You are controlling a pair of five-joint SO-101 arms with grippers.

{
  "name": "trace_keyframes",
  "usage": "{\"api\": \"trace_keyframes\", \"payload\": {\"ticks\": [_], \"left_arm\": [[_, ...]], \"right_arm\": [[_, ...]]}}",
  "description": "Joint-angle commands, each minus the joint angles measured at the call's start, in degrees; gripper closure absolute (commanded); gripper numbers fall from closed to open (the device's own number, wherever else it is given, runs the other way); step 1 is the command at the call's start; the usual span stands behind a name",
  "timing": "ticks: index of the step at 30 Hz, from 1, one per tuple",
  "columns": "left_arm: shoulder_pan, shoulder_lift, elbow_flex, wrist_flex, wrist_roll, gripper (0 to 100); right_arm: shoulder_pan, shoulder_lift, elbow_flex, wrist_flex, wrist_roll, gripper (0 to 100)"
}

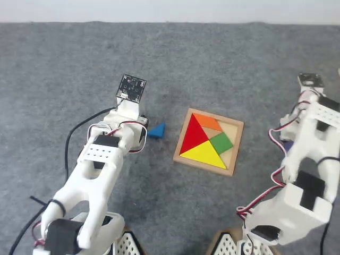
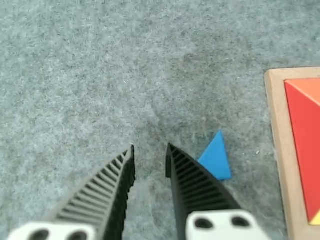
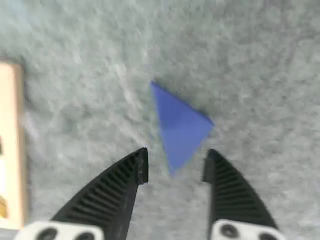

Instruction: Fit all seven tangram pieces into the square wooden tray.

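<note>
The square wooden tray [image 1: 238, 150] lies mid-table and holds red [image 1: 192, 134], orange [image 1: 207, 122], green [image 1: 221, 142] and yellow [image 1: 204, 154] pieces. A small light-blue triangle [image 1: 156, 130] lies on the grey cloth to the left of the tray. In the left wrist view, my left gripper [image 2: 150, 148] is open with a narrow gap and nothing in it, and the light-blue triangle [image 2: 216, 159] lies just outside one finger. My right gripper [image 3: 177, 152] is open over a darker blue triangle [image 3: 179, 122], whose lower tip lies between the fingertips.
The left arm [image 1: 106, 159] reaches in from the lower left and the right arm [image 1: 308, 159] stands at the right edge. The tray's rim [image 2: 275, 150] is close to the left gripper, and the tray's edge [image 3: 10, 145] is beside the right gripper. Grey cloth covers the table.
</note>
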Motion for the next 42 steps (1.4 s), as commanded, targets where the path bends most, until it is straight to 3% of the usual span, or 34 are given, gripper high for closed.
{"api": "trace_keyframes", "payload": {"ticks": [1,11,22,33,38,42], "left_arm": [[-0.1,-2.5,-0.4,-1.6,-0.6,89],[-0.8,-2.6,-0.6,-1.5,-0.6,89],[-0.4,-2.6,-0.6,-1.6,-0.4,90],[-0.7,-2.7,-0.6,-1.6,-0.5,90],[-0.8,-2.9,-0.6,-1.6,-0.5,90],[-0.8,-2.9,-0.6,-1.6,-0.5,90]], "right_arm": [[-0.8,-0.3,-0.7,-1.3,-2.5,73.3],[0.7,5.0,-0.6,-5.9,-7.3,73.2],[0.2,9.3,-2.7,-10.0,-4.7,73.1],[1.1,19.5,-12.7,-5.4,-1.0,73.3],[0.6,19.8,-12.6,-5.3,-1.0,85.7],[0.6,19.8,-12.6,-5.3,-1.3,85.6]]}}
